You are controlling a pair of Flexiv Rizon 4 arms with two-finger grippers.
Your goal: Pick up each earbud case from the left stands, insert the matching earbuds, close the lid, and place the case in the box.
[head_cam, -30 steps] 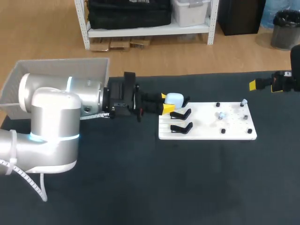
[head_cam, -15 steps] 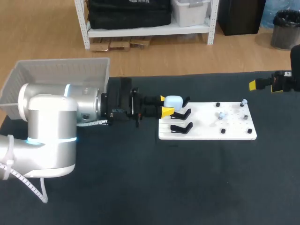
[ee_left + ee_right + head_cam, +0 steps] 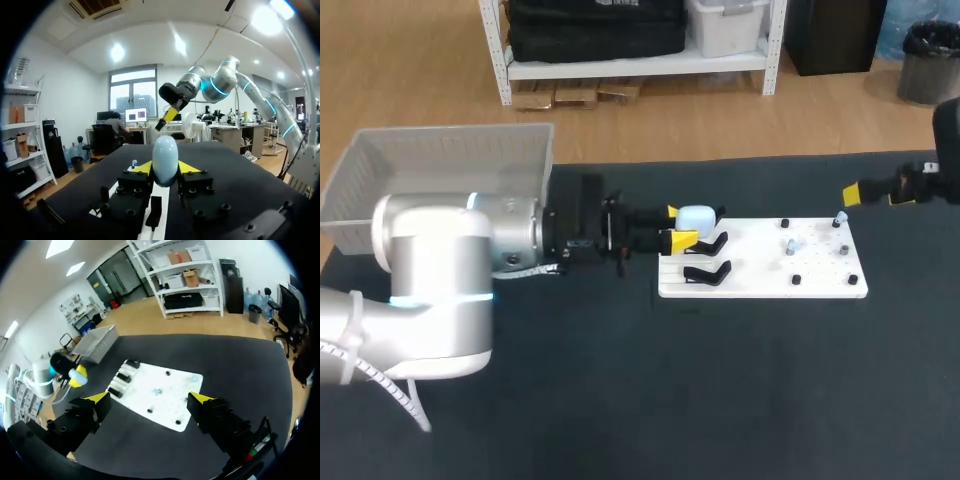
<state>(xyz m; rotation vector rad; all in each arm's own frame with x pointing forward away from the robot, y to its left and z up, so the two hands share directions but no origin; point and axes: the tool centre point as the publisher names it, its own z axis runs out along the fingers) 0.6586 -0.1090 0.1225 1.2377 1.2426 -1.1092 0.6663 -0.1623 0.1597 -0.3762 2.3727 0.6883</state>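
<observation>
My left gripper [image 3: 678,226] is shut on a pale blue earbud case [image 3: 696,216] at the rearmost black stand, on the left end of the white board [image 3: 760,275]. The left wrist view shows the closed case [image 3: 165,159] upright between the yellow fingertips [image 3: 141,167], above the stands. Two empty black stands [image 3: 706,258] lie just in front of it. Small earbuds [image 3: 792,245] sit on pegs at the board's right end. My right gripper [image 3: 865,190] hangs open beyond the board's far right corner; in its wrist view its open fingers [image 3: 97,400] frame the board [image 3: 160,390].
A grey box [image 3: 440,160] stands at the table's back left, behind my left arm, and appears as a box [image 3: 97,340] in the right wrist view too. Several black pegs [image 3: 797,279] dot the board's right half. Dark table cloth [image 3: 670,390] lies in front.
My left arm's elbow has shifted while the case stays in its gripper at the stand. My right gripper has tilted and moved a little toward the board.
</observation>
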